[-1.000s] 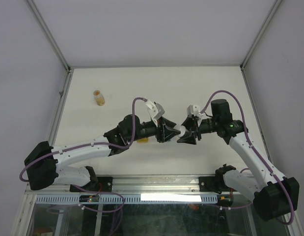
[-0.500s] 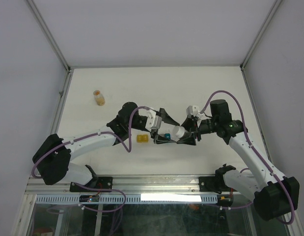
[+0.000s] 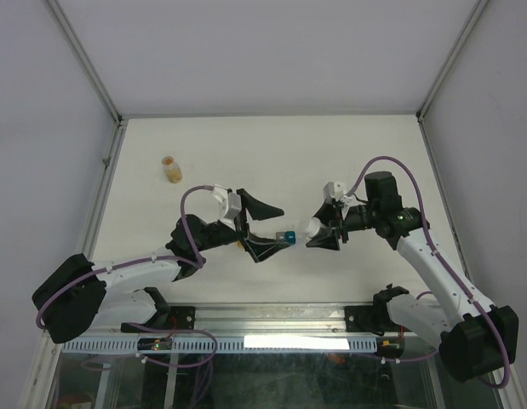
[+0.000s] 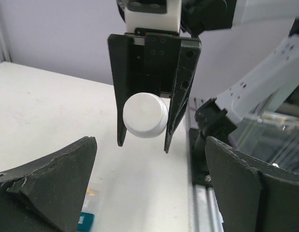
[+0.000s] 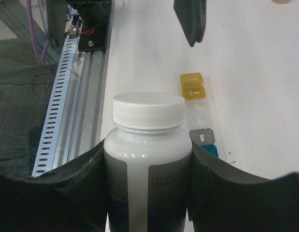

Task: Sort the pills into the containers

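Note:
My right gripper [image 3: 319, 232] is shut on a white bottle [image 5: 148, 159] with its ribbed white cap [image 4: 145, 115] on, held level above the table and pointing left. The left gripper [image 3: 277, 227] stands wide open just left of the cap, with nothing between its fingers [image 4: 48, 183]. The containers [image 5: 199, 112] lie flat on the table below and between the two grippers, yellow end [image 5: 192, 86] to the left and teal end [image 3: 286, 237] to the right. In the left wrist view the containers [image 4: 85, 216] show at the bottom left. No loose pills show.
A small orange vial [image 3: 170, 169] stands at the back left of the white table [image 3: 272, 153]. The metal rail [image 3: 272, 319] with the arm bases runs along the near edge. Grey walls close in the sides and the back.
The left gripper, shut at the bottle's cap a second ago, has opened wide and drawn back to the left. The cap is still on the bottle. The right arm has held still.

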Motion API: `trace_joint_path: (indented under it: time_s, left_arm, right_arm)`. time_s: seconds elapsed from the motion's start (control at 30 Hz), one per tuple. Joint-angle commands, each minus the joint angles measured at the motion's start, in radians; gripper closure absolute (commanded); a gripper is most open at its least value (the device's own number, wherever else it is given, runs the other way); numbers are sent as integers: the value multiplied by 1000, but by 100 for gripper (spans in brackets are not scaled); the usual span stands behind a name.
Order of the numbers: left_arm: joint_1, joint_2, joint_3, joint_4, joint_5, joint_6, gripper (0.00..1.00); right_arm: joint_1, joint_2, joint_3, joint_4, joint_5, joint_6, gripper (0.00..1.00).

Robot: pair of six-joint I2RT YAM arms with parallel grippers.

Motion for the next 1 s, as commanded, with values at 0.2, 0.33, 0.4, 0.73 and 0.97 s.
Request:
trace_joint_path:
  time_s: [0.2,0.33,0.4,0.73,0.97]
  left_arm:
    - [-225,-130,77,-316,-609,-263,16]
    - [-287,-101,178,-452,-675,-231,19]
    - [-300,-76,216,-493,-696,-216,19]
    - [-303,10,321,-552,-686,-182,25]
    - [-300,32,338,-549,-645,-183,37]
  right_arm:
    - [-11,-3,39,43,-17,-16,100]
    - [-11,-4,39,42,-18,-17,100]
    - [-11,-4,39,43,-19,-16,100]
    - [-11,-7,40,41,-20,-15,100]
    - [-11,-7,40,41,-22,-15,100]
